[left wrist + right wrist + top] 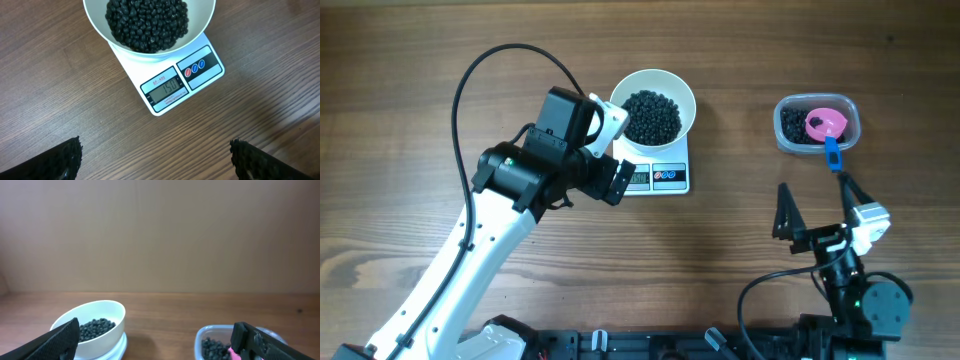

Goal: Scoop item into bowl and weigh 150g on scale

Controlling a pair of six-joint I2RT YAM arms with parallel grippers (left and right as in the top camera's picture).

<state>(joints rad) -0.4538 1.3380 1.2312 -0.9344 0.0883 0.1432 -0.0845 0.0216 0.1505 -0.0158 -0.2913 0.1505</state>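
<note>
The white bowl holds a heap of black beans and stands on the white scale. In the left wrist view the scale's display reads 150 below the bowl. My left gripper hovers just left of the scale, open and empty, with only bare wood between its fingers. My right gripper is open and empty at the front right, well short of the bowl.
A clear plastic tub at the back right holds more black beans and a pink scoop with a blue handle. In the right wrist view the tub lies ahead on the right. The left arm's black cable arcs over the table's left side.
</note>
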